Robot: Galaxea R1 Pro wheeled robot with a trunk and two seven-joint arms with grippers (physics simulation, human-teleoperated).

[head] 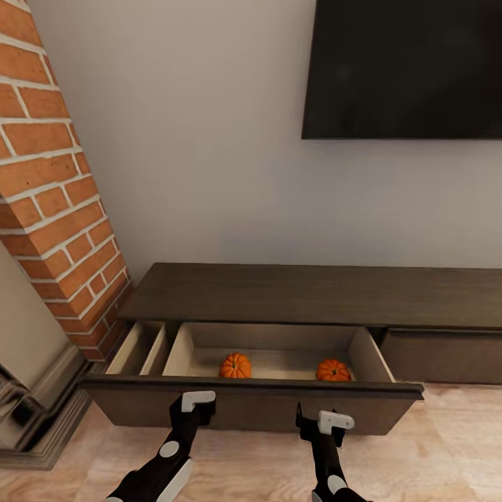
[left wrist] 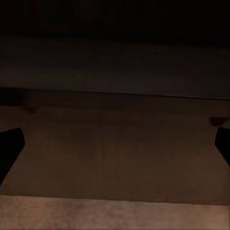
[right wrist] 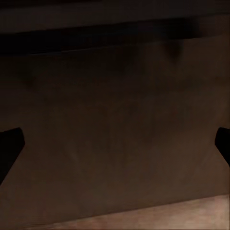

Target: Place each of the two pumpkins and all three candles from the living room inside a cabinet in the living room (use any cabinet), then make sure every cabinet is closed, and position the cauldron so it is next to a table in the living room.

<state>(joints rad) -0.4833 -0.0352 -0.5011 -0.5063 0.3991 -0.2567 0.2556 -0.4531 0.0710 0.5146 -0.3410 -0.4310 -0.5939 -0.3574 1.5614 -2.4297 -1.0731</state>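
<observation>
Just beyond both claws, two pumpkins (head: 236,365) in open cabinet (head: 251,401) drawer

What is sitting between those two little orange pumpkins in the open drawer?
Nothing: in the head view, only bare pale drawer floor separates the left orange ribbed pumpkin from the right one.

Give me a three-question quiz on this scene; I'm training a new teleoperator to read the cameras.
1. How many pumpkins lie in the open drawer?
2. True or false: candles are visible in that drawer.
3. What hangs on the wall above the cabinet: A) a mirror, B) a dark screen, C) a shelf?

Key: 1) Two, the second further right. 2) False. 3) B.
</observation>
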